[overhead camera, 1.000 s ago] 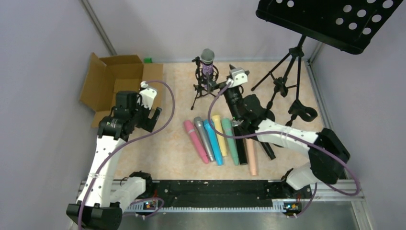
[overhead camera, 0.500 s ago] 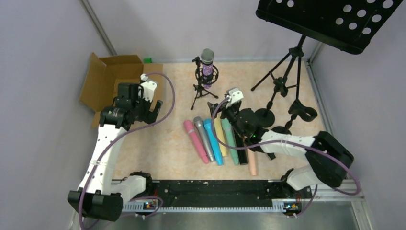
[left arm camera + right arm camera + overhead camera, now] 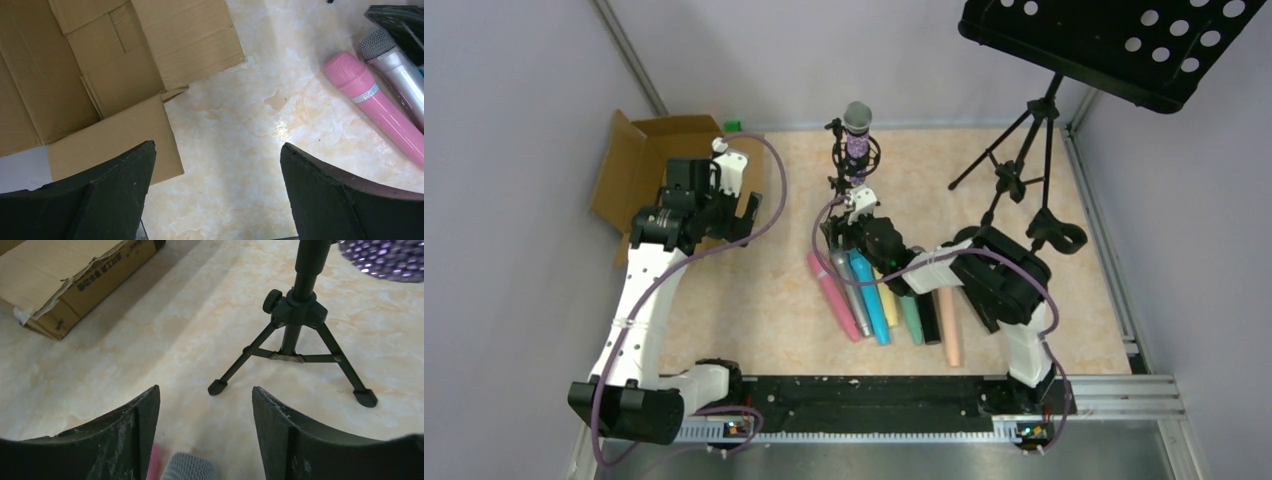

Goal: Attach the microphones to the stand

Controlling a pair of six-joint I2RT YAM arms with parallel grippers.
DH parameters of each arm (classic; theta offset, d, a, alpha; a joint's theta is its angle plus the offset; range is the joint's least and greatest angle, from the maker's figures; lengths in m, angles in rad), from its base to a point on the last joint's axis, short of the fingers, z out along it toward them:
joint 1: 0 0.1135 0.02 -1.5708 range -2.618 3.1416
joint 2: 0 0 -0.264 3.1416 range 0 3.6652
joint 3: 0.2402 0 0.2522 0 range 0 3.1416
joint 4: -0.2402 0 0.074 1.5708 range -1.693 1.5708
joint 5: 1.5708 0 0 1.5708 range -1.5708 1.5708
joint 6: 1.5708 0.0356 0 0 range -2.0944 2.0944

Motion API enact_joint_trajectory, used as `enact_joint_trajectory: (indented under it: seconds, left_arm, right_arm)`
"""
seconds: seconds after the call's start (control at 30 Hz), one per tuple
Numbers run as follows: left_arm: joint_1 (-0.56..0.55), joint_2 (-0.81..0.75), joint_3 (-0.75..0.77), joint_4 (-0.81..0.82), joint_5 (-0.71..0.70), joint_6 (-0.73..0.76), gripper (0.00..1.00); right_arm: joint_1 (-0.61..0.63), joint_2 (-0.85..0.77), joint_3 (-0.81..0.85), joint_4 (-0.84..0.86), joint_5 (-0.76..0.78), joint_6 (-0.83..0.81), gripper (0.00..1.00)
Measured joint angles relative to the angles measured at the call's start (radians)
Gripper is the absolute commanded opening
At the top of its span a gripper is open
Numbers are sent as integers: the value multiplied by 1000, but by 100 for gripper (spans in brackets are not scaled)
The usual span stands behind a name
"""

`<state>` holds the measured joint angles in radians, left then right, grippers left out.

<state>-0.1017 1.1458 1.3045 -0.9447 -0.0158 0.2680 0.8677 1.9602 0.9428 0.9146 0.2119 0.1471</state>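
Now your right gripper (image 3: 205, 395) hangs with its jaws spread wide and nothing between them, low over the heads at the left end of the row of microphones. In its wrist view the grey mesh head of the silver microphone (image 3: 187, 466) sits just below the gap, with a sliver of the pink microphone (image 3: 156, 460) beside it. Ahead stands the small tripod stand (image 3: 295, 335) on its three feet, with the purple glitter microphone (image 3: 385, 260) clipped in at the top (only its sparkly body shows at the frame edge).

From above, you can see that microphone upright in the stand, its grey head uppermost. The others lie side by side on the marbled table (image 3: 754, 300): pink, silver, then the blue microphone (image 3: 876, 315), yellow microphone (image 3: 889, 312), teal microphone (image 3: 912, 322), black microphone (image 3: 930, 325) and peach microphone (image 3: 950, 335). The right arm crosses over the heads of the middle ones.

Your left gripper (image 3: 217, 150) is also released and holds nothing, hovering over bare table next to the cardboard box (image 3: 125, 65), well apart from the pink microphone at the left of the row.

A taller tripod (image 3: 1024, 170) and a black music stand (image 3: 1114, 40) occupy the far right.
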Motion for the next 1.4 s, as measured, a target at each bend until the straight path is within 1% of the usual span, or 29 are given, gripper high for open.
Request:
enact_joint_trajectory:
  seconds: [0.13,0.27,0.4,0.53,0.67,0.8,0.93,1.0,1.1,1.17,1.2,1.23,1.27,1.3,1.37,1.4]
  left_arm:
    - [3,5,0,0,0,-1,99]
    - [3,5,0,1,0,0,99]
    - [3,4,0,1,0,2,99]
    - [3,3,0,1,-1,13,99]
    - [4,3,0,2,-1,21,99]
    - [5,3,0,4,-1,23,99]
    - [8,3,0,10,0,27,99]
    - [9,3,0,10,0,29,99]
    - [9,3,0,18,4,30,99]
    - [9,6,0,25,15,30,99]
    - [9,9,2,25,20,29,99]
    - [9,14,4,29,26,29,99]
    - [9,19,6,33,31,27,99]
    - [9,24,8,39,37,26,99]
    - [9,39,9,68,63,26,99]
    - [9,46,10,83,78,26,99]
  right_arm:
    - [0,111,103,17,29,42,65]
    - [0,190,196,-9,103,82,57]
    - [0,237,293,-74,174,99,50]
    - [0,249,351,-137,204,117,43]
    - [-2,269,429,-228,216,138,41]
    - [-4,288,499,-323,220,158,33]
    - [-8,310,555,-431,229,179,31]
    - [-8,315,573,-472,227,197,29]
    - [-8,315,586,-516,225,215,21]
    - [-9,319,602,-547,226,222,20]
    - [-10,325,613,-569,225,223,27]
    - [-11,328,624,-584,220,224,38]
    - [-11,330,631,-595,214,228,55]
    - [-12,330,635,-599,198,232,67]
    - [-9,326,630,-582,159,231,83]
    - [-7,316,612,-574,145,230,86]
